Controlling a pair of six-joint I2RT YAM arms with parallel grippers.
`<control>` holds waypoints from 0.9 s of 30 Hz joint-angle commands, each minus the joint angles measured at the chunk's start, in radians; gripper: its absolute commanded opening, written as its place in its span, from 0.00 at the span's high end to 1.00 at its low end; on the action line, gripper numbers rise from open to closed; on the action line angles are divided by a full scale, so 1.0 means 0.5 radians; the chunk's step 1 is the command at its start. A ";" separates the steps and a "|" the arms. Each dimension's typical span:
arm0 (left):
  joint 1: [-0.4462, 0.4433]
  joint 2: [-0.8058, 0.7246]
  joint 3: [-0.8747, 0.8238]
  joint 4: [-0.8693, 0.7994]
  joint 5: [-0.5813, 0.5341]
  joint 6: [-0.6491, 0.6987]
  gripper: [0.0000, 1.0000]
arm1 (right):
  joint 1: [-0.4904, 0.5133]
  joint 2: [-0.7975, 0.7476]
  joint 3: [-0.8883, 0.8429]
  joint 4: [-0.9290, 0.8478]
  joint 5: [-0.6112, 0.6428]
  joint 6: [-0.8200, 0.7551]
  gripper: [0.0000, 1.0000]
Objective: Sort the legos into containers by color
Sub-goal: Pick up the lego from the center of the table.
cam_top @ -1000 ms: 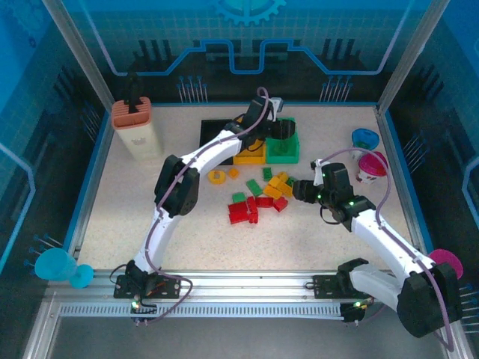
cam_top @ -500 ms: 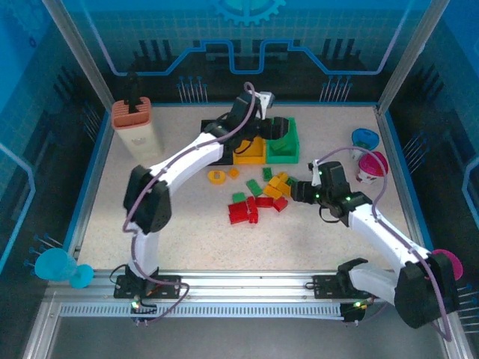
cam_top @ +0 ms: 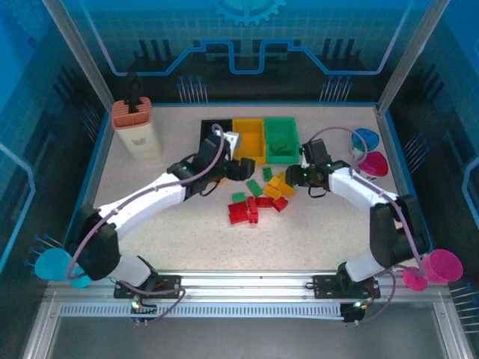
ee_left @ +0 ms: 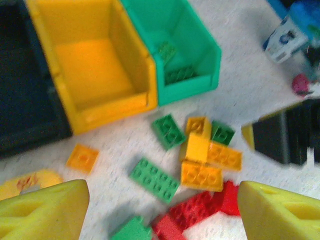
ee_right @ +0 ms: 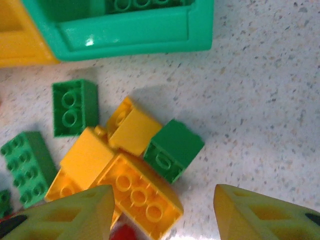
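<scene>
1. Because the right gripper [ee_right: 160,215] hung over a tight cluster (yellow legos [ee_right: 137,197] touching a green brick [ee_right: 174,149]), closing could have caught both colors or scattered the pile.
2. Its fingers [ee_right: 260,212] stood wide, holding nothing, near the green bin [ee_right: 125,35].
3. Left gripper [ee_left: 160,210] — likewise spread wide and empty — hovered behind the red legos [ee_left: 200,207], near the yellow bin [ee_left: 90,65].

I face a white speckled table [cam_top: 187,232] edged by a thin blue rim [cam_top: 91,183]. Behind it stands a blue back wall [cam_top: 150,30] printed with a fine grid and a gear [cam_top: 247,9] at the top centre. Two slanted metal posts [cam_top: 78,52] frame this wall, with translucent blue side panels [cam_top: 26,112] beyond them. A slotted metal rail [cam_top: 247,308] runs along the near edge. The light is bright and even, with soft shadows.
</scene>
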 commanded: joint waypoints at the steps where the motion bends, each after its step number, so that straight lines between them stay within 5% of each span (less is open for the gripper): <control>1: -0.012 -0.230 -0.167 0.008 -0.112 -0.067 0.21 | -0.040 0.131 0.086 -0.063 0.074 0.052 0.44; 14: -0.029 -0.698 -0.645 -0.139 -0.212 -0.208 0.22 | -0.060 0.429 0.223 -0.052 0.109 0.085 0.42; 27: -0.031 -0.873 -0.771 -0.201 -0.287 -0.215 0.22 | -0.005 0.568 0.281 -0.031 0.056 0.131 0.43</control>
